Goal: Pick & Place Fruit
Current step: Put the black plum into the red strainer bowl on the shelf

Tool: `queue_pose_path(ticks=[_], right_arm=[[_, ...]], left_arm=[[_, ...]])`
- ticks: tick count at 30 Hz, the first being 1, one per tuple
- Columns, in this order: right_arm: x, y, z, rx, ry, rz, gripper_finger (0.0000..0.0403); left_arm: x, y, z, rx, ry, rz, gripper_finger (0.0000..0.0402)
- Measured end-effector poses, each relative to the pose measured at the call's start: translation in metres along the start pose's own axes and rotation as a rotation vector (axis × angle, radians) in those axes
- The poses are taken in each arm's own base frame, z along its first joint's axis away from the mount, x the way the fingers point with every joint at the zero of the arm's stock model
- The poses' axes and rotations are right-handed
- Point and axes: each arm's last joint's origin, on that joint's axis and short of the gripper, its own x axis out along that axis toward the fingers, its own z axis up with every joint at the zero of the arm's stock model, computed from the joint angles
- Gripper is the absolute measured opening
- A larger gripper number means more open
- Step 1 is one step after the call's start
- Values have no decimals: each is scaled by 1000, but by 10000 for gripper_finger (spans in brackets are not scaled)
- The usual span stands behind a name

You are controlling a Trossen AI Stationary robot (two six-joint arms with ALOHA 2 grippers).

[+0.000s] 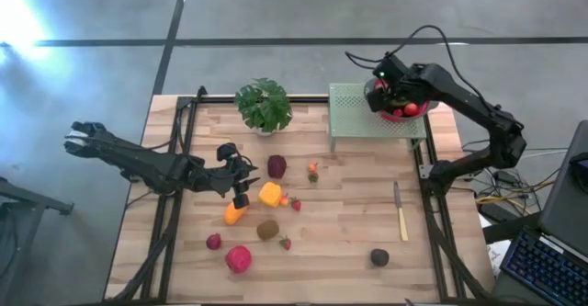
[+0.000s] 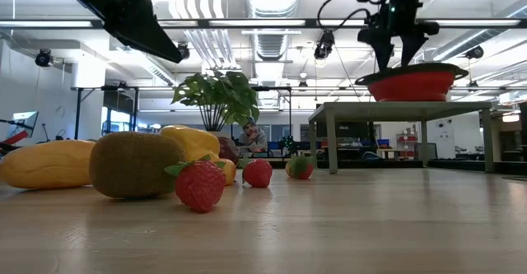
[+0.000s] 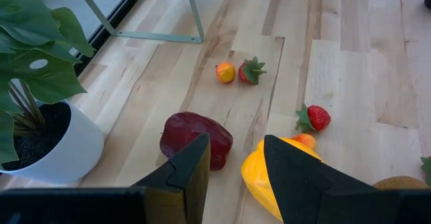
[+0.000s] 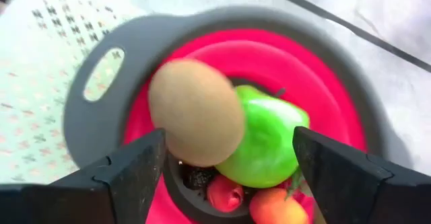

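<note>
Wooden table (image 1: pixel 349 223) shows no readable writing; my right gripper (image 4: pixel 229 160), jaws apart, hangs over the bowl's (image 4: pixel 94 126) brown fruit (image 4: pixel 196 121), seemingly lying crosswise; my left gripper (image 3: pixel 236 160) stands slightly apart.

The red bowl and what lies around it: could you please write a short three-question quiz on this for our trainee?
1. True or false: the right claw is shut on the brown oval toy fruit.
2. The red bowl with a grey rim stands on: A) the pale green perforated stand; B) the bare wooden table; C) the plant pot.
3. Fill in: the slim knife with a pale handle lies on the ___ arm's side of the table.

Key: 1 false, the fingers stand clear of the fruit; 2 A; 3 right.
</note>
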Motion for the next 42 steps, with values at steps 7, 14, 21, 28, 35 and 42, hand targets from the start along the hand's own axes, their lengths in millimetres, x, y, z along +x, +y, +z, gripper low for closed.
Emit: queue_pose_path(ticks=[7, 14, 21, 28, 35, 42], right_arm=[[-29, -11, 6, 14, -18, 64, 317], [-52, -12, 1, -10, -22, 186, 286], [-71, 7, -14, -96, -30, 292, 259], [-94, 36, -39, -204, -41, 404, 239], [-117, 58, -70, -263, -29, 509, 239], [-136, 74, -109, -309, 17, 589, 258]], left_arm=[[0, 0, 0, 0, 0, 0, 147], [0, 0, 0, 0, 0, 0, 147], [0, 0, 0, 0, 0, 0, 147], [0, 0, 0, 0, 0, 0, 147], [0, 0, 0, 0, 0, 0, 147], [0, 0, 0, 0, 0, 0, 147]])
